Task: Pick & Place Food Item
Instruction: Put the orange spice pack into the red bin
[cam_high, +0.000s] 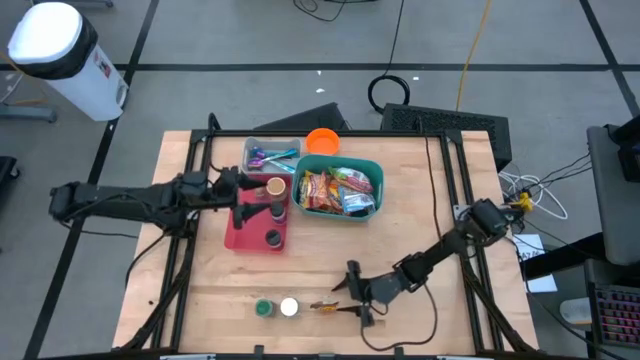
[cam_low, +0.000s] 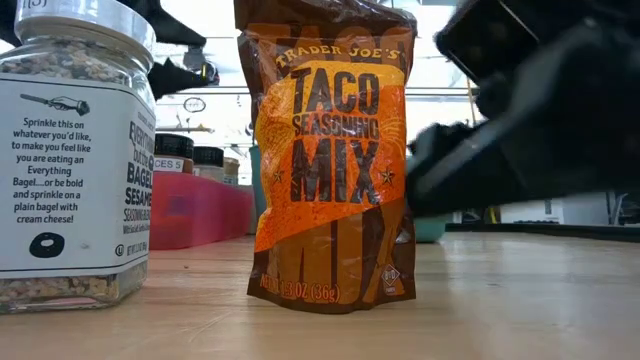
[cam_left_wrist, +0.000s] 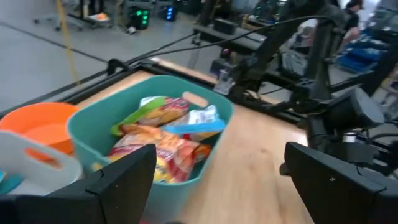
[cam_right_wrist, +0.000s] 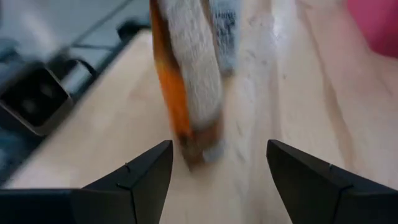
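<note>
The right claw (cam_high: 352, 292), fingers apart, sits just beside the upright taco seasoning packet (cam_low: 330, 160) on the counter (cam_high: 440, 310), while the left claw (cam_high: 262, 197), also apart, hovers near the teal bin (cam_high: 340, 215).

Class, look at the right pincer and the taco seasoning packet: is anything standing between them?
Nothing visible. The right pincer is open, and the taco seasoning packet stands upright just ahead of its fingers on bare table. The two jars sit beyond the packet.

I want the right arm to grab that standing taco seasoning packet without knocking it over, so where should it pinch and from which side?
Probably the upper half of the orange-and-brown foil taco seasoning packet, pinching across its thin flat faces. It stands upright on the table, and the open right claw already faces its narrow edge, so a level edge-on approach suits.
</note>
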